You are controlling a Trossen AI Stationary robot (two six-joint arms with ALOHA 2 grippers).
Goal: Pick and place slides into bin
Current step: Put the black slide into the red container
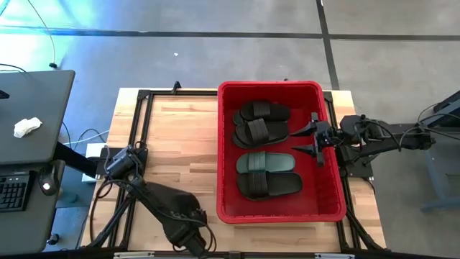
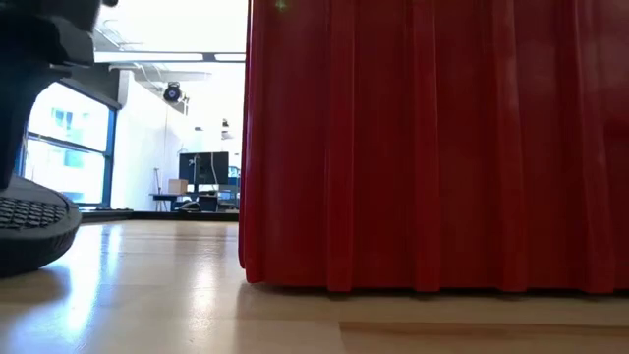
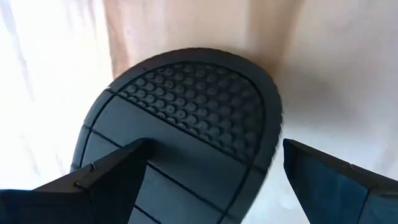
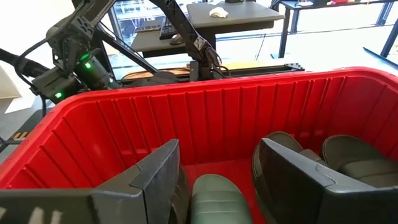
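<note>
A black slide (image 3: 193,106) lies sole up on the wooden table near its front left corner; its rounded end also shows in the low view (image 2: 29,231). My left gripper (image 3: 216,146) points down over it, open, the left finger over the sole and the right one beyond its right edge, and no touch shows. In the high view the left arm (image 1: 176,216) hides this slide. The red bin (image 1: 226,144) holds several slides, black (image 1: 262,111) and green (image 1: 264,162). My right gripper (image 1: 316,140) hangs open over the bin's right rim, nothing between its fingers (image 4: 217,146).
The bin's tall red wall (image 2: 432,147) stands to the right of the black slide. Bare wooden table (image 1: 180,129) lies left of the bin. A black frame runs around the table (image 1: 144,122). A desk with a keyboard (image 1: 14,191) stands beyond the table's left edge.
</note>
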